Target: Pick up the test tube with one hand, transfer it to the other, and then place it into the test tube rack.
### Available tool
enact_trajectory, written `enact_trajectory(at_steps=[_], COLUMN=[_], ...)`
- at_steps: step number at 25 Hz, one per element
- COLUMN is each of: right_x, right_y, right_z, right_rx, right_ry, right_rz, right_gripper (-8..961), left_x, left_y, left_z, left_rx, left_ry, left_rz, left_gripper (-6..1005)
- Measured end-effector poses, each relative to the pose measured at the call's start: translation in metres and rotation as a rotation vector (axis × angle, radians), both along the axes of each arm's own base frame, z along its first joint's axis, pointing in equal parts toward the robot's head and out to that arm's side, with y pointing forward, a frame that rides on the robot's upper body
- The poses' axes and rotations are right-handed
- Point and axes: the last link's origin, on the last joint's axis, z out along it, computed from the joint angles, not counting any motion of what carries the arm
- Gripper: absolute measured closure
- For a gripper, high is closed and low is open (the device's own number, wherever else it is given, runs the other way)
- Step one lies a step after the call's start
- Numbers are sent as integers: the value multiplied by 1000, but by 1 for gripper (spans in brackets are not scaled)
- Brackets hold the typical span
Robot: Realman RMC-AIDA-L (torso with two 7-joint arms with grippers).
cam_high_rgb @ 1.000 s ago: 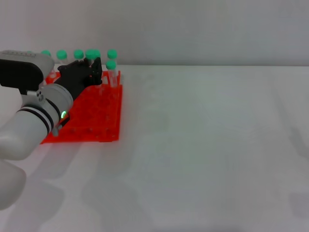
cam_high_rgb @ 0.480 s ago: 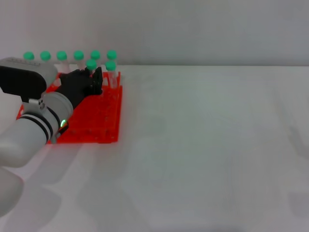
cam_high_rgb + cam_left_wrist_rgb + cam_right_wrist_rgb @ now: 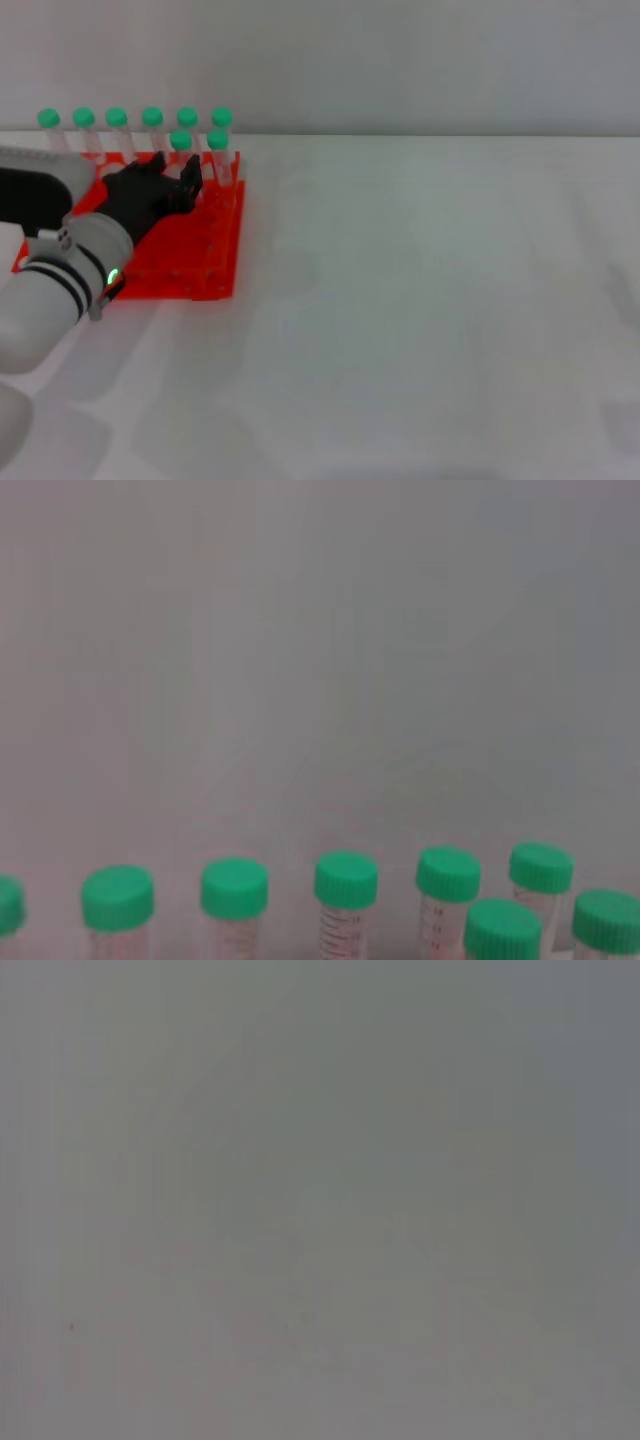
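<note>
**Left claw over the rack, tubes standing at its far edge**

At the far left of the head view the thick white left arm (image 3: 55,290) reaches forward from the near edge, a small green light glowing by its black rings. Its black left claw (image 3: 165,190) sits above the orange-red rack (image 3: 190,255), over the left and middle part of the top grid. Whether its fingers are spread or pressed together cannot be told from here, and nothing can be made out between them.

The rack lies flat on the white table (image 3: 430,300), near the table's far left corner. Along its far edge a row of six green-capped tubes (image 3: 152,125) stands upright. Just in front of that row, toward the rack's right end, two more tubes stand side by side: the test tube (image 3: 181,150) right beside the claw's fingertips, and its neighbour (image 3: 218,148) to the right of it. The left wrist view shows the same green caps (image 3: 346,880) lined up against a plain grey wall, with two caps set nearer on one side.

The right hand shows in none of the views; its wrist view is flat grey.
</note>
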Motion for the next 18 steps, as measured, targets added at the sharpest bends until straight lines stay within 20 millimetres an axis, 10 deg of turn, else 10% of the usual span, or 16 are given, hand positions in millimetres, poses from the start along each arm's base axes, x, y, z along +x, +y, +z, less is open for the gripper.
enact_trajectory(at_steps=[5,18], right_x=[0,1], right_y=[0,4], right_z=[0,-7], right_rx=[2,-21], right_ry=[-6,-49], right_rz=[-2,-31], right_gripper=[116,116], left_x=[-12,-98], left_y=[-17,-145], left_z=[7,68], left_rx=[49,507], left_ry=[-43,-258], left_rz=[-14,38], left_gripper=[539,239])
